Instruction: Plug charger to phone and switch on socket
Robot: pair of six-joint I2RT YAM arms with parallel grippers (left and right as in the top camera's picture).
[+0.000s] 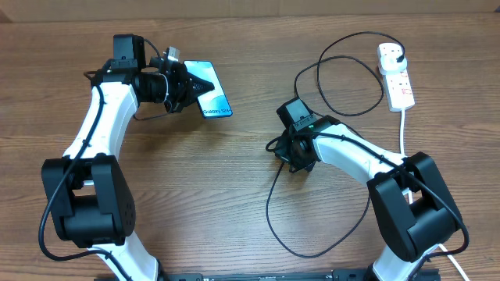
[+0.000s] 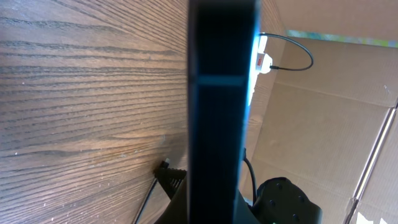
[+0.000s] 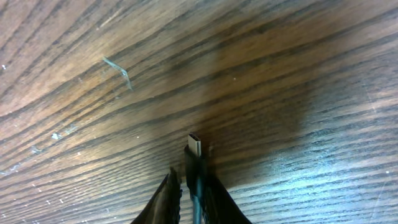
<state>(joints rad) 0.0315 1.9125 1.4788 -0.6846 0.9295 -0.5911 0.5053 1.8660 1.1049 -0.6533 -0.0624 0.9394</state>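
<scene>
Right pincer [image 3: 191,179] nearly closed on the charger [image 3: 194,148] just behind its connector, tip poking out ahead of the fingers. Phone [image 1: 212,97] well off to its left, clamped in the closed left pincer [image 1: 186,87], long axis slanting, free end roughly toward the right pincer.

Brown wood-grain surface [image 1: 234,242] across the whole overhead view, grain running 9 to 3 o'clock. Paler tan band [image 1: 234,6] along 12 o'clock. In the left wrist view, tan cardboard panels [image 2: 323,118] from 1 to 5 o'clock. In the right wrist view, thin pale scratch [image 3: 118,67] at 10 o'clock, glare toward 5 o'clock.
</scene>
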